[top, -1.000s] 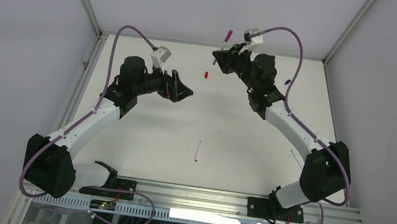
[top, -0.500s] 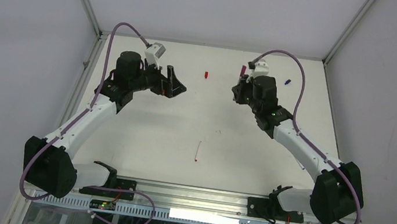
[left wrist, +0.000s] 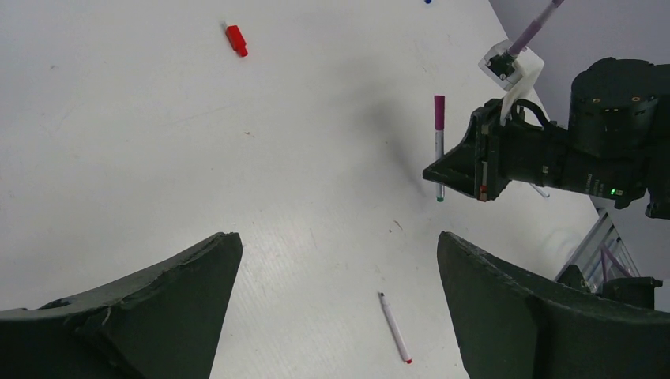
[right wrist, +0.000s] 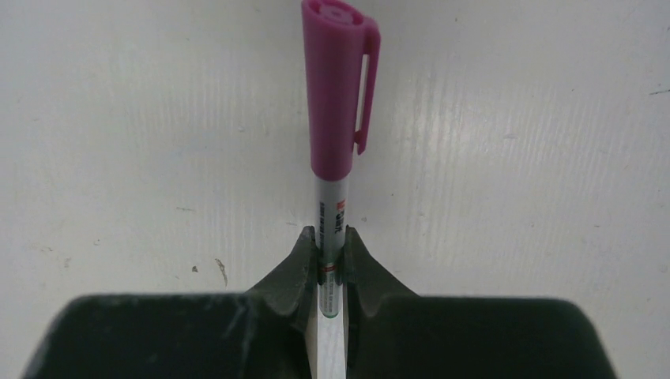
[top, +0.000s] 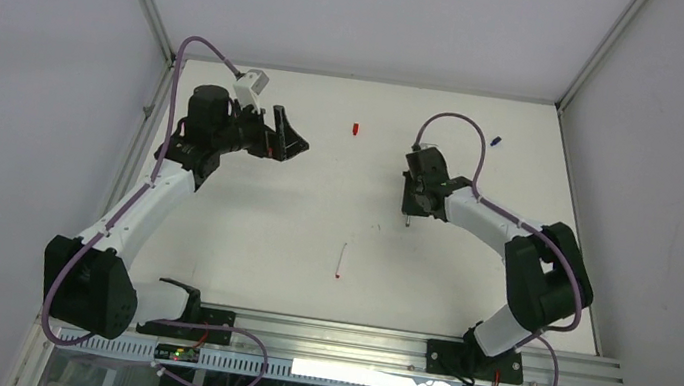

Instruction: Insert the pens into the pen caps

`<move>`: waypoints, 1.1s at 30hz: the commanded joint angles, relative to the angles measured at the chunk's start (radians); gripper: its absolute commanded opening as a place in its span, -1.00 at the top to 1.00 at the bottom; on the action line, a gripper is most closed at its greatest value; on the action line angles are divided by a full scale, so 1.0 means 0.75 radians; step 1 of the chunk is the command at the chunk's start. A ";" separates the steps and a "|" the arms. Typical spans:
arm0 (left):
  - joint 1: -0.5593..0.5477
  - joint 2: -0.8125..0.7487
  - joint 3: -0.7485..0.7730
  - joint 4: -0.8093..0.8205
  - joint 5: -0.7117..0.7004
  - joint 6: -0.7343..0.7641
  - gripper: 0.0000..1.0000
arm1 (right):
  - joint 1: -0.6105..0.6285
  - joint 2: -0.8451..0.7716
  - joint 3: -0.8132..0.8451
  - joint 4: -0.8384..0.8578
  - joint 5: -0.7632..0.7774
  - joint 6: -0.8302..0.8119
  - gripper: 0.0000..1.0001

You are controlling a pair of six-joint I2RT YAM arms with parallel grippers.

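The right gripper (right wrist: 330, 245) is clamped on a pen (right wrist: 329, 207) wearing a magenta cap (right wrist: 338, 87); the left gripper (left wrist: 336, 241) gapes wide — holding nothing. A red cap (left wrist: 235, 39) lies on the worktop (left wrist: 158, 158).

The clipped plastic cap (right wrist: 336, 87) was magenta, its slim pen barrel (right wrist: 329, 209) white-grey; the stubby far cap (top: 355, 128) red, the tiny far-right cap (top: 495, 141) blue.

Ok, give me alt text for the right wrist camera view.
The right gripper pinches, between its black fingers, a white pen wearing a magenta cap, with the white table behind it.
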 commanded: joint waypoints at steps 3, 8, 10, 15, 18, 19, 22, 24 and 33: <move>0.002 -0.003 -0.008 0.047 0.001 -0.030 -0.98 | -0.003 0.078 0.068 -0.024 0.010 0.063 1.00; 0.004 0.035 0.038 -0.029 0.038 0.014 -0.98 | -0.002 0.176 0.099 -0.014 -0.012 0.077 0.89; 0.006 0.119 0.152 -0.185 0.195 0.118 -0.98 | -0.002 0.185 0.109 -0.014 -0.017 0.077 0.77; 0.015 0.302 0.500 -0.746 0.516 0.483 -0.98 | -0.003 0.162 0.098 0.004 -0.014 0.068 0.36; 0.014 0.326 0.639 -1.065 0.667 0.727 -0.98 | -0.003 0.150 0.086 0.022 -0.023 0.069 0.12; 0.013 0.329 0.665 -1.124 0.698 0.778 -0.98 | -0.003 0.145 0.083 0.029 -0.025 0.072 0.06; 0.008 0.315 0.664 -1.210 0.788 0.877 -0.98 | -0.003 0.124 0.080 0.047 -0.019 0.076 -0.15; 0.005 0.316 0.671 -1.297 0.910 0.982 -0.98 | -0.003 0.089 0.079 0.062 0.006 0.078 -0.23; 0.013 0.401 0.713 -1.414 1.474 1.291 -0.98 | -0.034 -0.118 0.054 0.158 0.199 0.078 -0.29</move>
